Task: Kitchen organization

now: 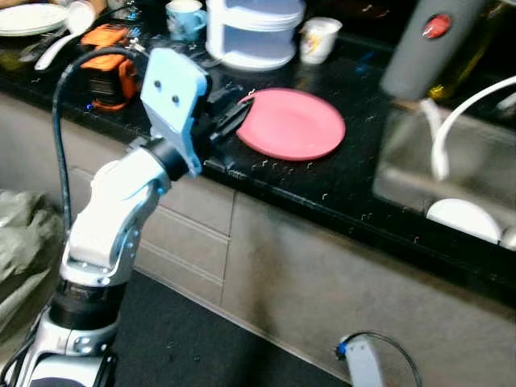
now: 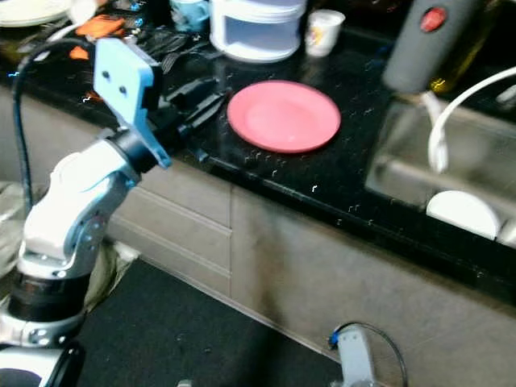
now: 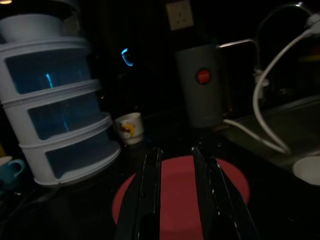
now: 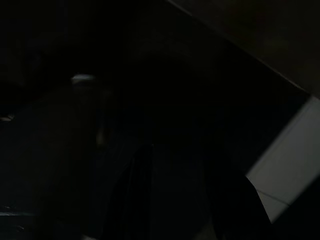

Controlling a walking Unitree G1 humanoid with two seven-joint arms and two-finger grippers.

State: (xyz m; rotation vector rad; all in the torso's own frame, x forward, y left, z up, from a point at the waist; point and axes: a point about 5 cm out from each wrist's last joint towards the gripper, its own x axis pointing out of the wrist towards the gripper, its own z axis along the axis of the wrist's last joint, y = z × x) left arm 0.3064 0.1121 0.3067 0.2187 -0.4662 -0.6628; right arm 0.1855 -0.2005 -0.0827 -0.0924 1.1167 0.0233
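Observation:
A round pink plate (image 1: 294, 125) lies flat on the black countertop (image 1: 322, 189), to the left of the sink. My left gripper (image 1: 238, 113) reaches over the counter's front edge and sits higher than the plate. It is open. In the left wrist view its two black fingers (image 3: 150, 190) stand apart well above the plate's height, with pink surface showing between them and nothing held. My right arm (image 1: 359, 363) hangs idle low in front of the cabinet. The right wrist view is nearly black.
A white stacked container (image 1: 254, 32), a small printed cup (image 1: 318, 39) and a blue mug (image 1: 185, 18) stand behind the plate. An orange tool (image 1: 109, 68) lies at the left. At the right, a grey appliance (image 1: 427, 40) stands by the sink (image 1: 476, 161), which holds a white plate (image 1: 463, 219).

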